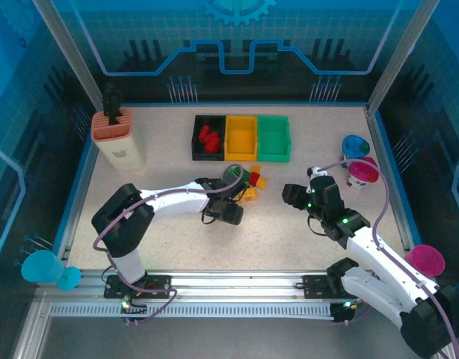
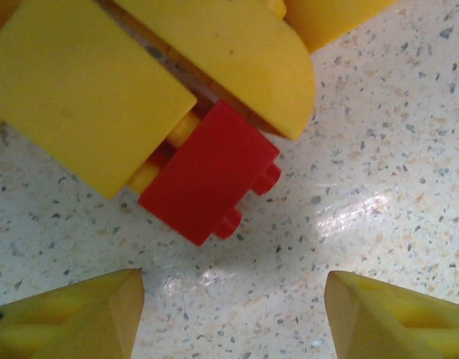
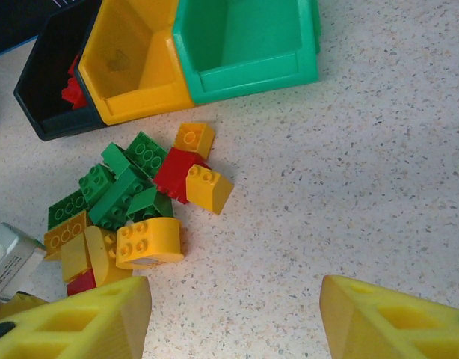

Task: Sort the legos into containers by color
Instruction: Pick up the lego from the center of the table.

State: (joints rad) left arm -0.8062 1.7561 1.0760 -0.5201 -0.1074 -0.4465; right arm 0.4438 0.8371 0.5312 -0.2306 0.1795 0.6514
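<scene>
Three open bins stand in a row at the far middle of the speckled table (image 1: 304,239) (walls touching): black plastic bin (image 1: 194,142) left, yellow plastic bin (image 1: 241,134) centre, green plastic bin (image 1: 273,134) right. Red studded bricks (image 1: 208,139) lie in the black bin. A heap of red, yellow and green plastic bricks (image 1: 252,182) lies just before the yellow and green bins. A salmon-pink slotted holder (image 1: 119,138) stands far left. A blue round cup (image 1: 355,146) stands far right, just behind a magenta round cup (image 1: 362,173).

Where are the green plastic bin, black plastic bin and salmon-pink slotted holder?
Green plastic bin (image 3: 252,78): right wrist view, front wall.
Black plastic bin (image 1: 208,155): top view, front wall.
Salmon-pink slotted holder (image 1: 114,134): top view, pink top.
</scene>
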